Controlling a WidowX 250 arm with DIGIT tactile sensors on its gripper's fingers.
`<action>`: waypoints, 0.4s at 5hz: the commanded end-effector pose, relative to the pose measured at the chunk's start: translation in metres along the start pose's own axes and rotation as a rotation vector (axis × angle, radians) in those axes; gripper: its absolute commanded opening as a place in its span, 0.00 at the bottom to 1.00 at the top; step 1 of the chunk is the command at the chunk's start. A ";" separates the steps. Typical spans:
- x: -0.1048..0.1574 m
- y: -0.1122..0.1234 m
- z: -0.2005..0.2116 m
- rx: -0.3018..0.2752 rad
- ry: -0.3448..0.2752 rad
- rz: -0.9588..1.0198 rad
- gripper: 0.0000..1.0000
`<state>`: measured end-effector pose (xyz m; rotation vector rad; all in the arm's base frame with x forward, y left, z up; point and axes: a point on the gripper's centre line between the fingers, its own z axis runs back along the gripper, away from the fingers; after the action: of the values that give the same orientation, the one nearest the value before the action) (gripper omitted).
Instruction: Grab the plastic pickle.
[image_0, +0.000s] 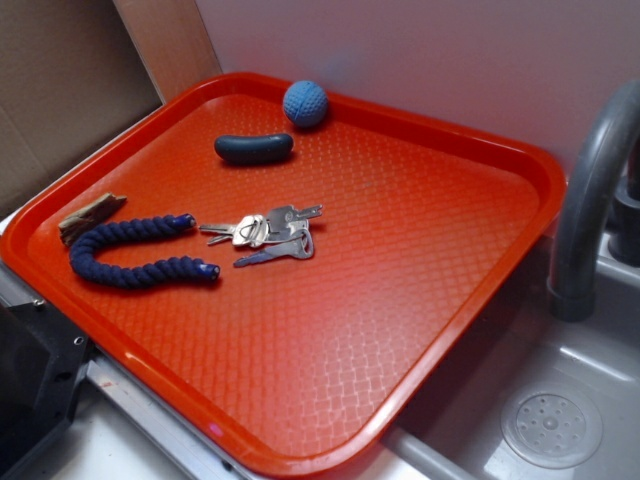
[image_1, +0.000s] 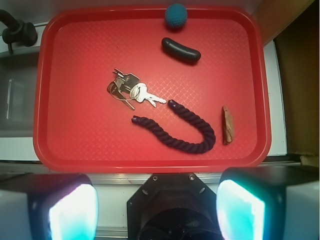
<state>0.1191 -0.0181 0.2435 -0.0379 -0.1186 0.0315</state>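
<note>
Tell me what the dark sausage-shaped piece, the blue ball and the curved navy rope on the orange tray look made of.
The dark sausage-shaped piece looks like smooth moulded plastic or rubber: even surface with a soft sheen. The blue ball looks knitted or crocheted yarn: a fine stitch texture, matte. The curved navy rope looks like twisted fibre, likely cotton: visible spiralling strands. The orange tray looks like hard plastic with an embossed diamond pattern.

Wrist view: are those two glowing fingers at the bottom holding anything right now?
Nothing is held. The fingers stand wide apart and empty, outside the red plastic tray; the dark blue-grey sausage-shaped plastic pickle lies untouched on it.
</note>
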 end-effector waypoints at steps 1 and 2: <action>0.000 0.000 0.000 0.000 0.000 0.000 1.00; 0.040 0.031 -0.035 -0.033 0.018 -0.089 1.00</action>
<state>0.1605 0.0088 0.2074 -0.0608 -0.0725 -0.0877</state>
